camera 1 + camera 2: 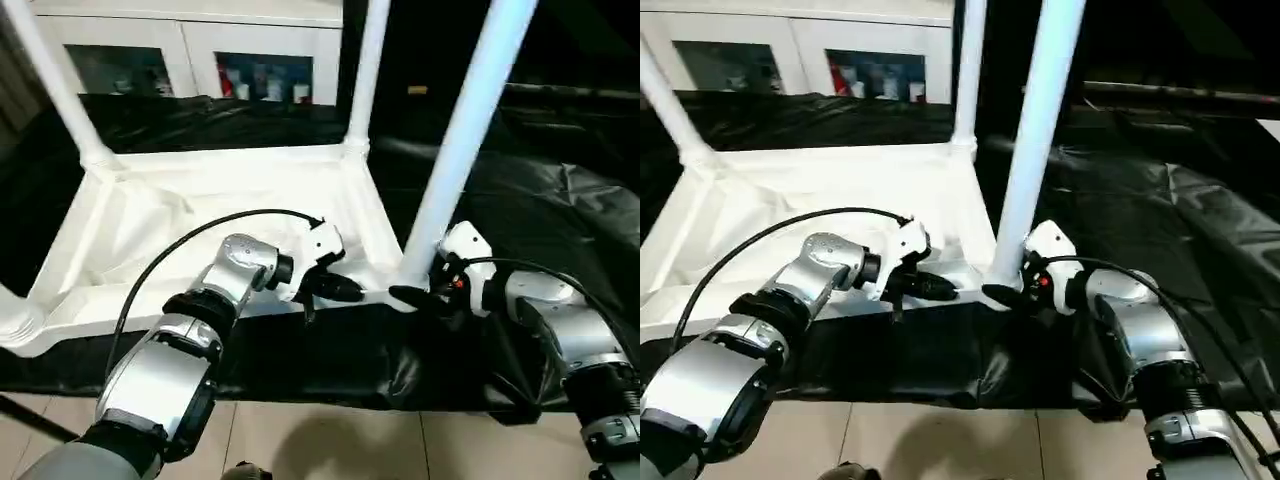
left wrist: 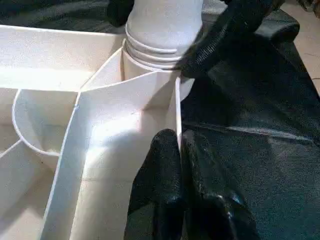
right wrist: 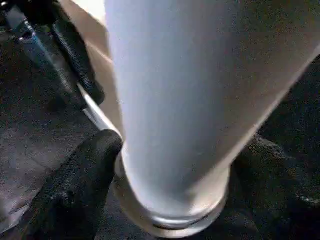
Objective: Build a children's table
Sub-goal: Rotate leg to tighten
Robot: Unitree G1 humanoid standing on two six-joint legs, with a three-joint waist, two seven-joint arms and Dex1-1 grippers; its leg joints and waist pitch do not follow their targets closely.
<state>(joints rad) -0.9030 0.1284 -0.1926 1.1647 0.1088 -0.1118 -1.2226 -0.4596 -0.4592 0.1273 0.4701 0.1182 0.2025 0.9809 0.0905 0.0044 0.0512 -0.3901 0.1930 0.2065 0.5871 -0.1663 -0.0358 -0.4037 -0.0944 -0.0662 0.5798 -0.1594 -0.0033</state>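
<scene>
- Hand on the right [image 1: 425, 298] sits at the foot of the near-right leg [image 1: 465, 130], its two black fingers spread wide on either side of the leg's base; from the wrist view I cannot tell whether they press it or merely flank it. My guess is it steadies or twists the leg into its socket.
- Left hand [image 1: 335, 288] has its fingers pinched together on the tabletop's near rim [image 2: 176, 112], just beside that same corner, most likely to stop the top shifting while the leg is worked.
- Black sheet [image 1: 540, 200] covers the floor or low worktop under everything, probably to protect the white plastic.
- White tabletop [image 1: 200, 215] lies upside down on that sheet, ribs and raised rim facing up, so the corner sockets are open for the legs.
- Legs: besides the near-right one, a far-right leg [image 1: 368, 70] and a far-left leg [image 1: 50, 80] rise from their corners; a white stub at the near-left corner [image 1: 15, 325] is cut off by the edge.
- Threaded collar [image 2: 152, 47] at the leg's base shows above the socket, so I judge it not yet fully seated.
- White glass-fronted cabinet [image 1: 190, 55] stands behind.
</scene>
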